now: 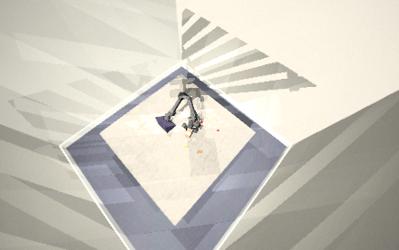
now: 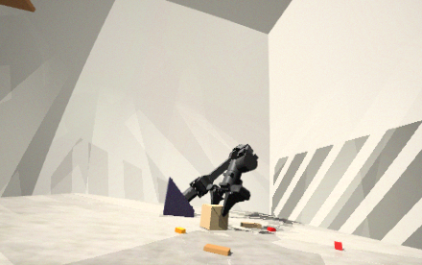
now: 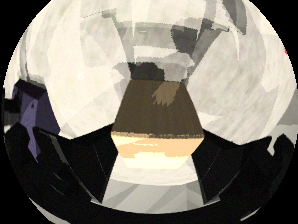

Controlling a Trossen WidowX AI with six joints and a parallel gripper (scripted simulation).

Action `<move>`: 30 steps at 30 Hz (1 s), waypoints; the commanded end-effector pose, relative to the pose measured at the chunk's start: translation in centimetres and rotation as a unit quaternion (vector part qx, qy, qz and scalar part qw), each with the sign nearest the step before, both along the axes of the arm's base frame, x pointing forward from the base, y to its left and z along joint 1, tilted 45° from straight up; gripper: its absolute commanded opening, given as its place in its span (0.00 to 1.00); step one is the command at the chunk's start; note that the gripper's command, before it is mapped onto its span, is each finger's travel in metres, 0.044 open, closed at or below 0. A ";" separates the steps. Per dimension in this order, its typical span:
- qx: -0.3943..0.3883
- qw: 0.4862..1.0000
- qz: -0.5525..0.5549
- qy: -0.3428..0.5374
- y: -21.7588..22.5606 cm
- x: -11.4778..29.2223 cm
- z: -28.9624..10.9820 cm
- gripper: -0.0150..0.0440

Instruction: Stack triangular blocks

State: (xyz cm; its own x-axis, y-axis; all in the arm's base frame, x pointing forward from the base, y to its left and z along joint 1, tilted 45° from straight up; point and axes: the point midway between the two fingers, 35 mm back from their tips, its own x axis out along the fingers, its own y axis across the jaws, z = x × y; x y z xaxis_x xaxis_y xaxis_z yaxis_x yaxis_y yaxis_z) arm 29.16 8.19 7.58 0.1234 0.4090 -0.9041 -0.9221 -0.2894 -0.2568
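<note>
Exterior view, left to right. A dark purple base wedge (image 2: 177, 201) sits on the pale tabletop (image 2: 86, 230), left of the jaws, with the black arm (image 2: 218, 174) rising from it. A small orange cube (image 2: 180, 230) lies on the tabletop below and left of the jaws.

The jaws (image 2: 229, 204) point down and are clamped on the upper triangular block (image 2: 218, 212), tan. This block rests on the lower triangular block (image 2: 210, 222); together they read as one square tan block on the tabletop directly under the jaws. The seam between them is hard to make out, so I cannot tell if the ends are even.

A longer orange bar (image 2: 217, 250) lies nearer the viewer, below the jaws. A flat tan piece (image 2: 250, 225) and a red chip (image 2: 271, 228) lie just right of the jaws; a red cube (image 2: 339, 246) is well apart to the right.

Wrist view: tan block (image 3: 158, 123) between the dark fingers.
</note>
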 end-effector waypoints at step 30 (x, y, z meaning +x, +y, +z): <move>-0.001 1.000 -0.002 0.000 0.0 0.0 -0.2 0.25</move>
State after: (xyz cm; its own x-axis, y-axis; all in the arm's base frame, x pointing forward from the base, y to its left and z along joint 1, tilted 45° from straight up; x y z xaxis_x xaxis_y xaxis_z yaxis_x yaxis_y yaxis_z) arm 29.17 8.23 7.36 0.1238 0.4065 -0.9052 -0.9231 -0.2874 -0.2554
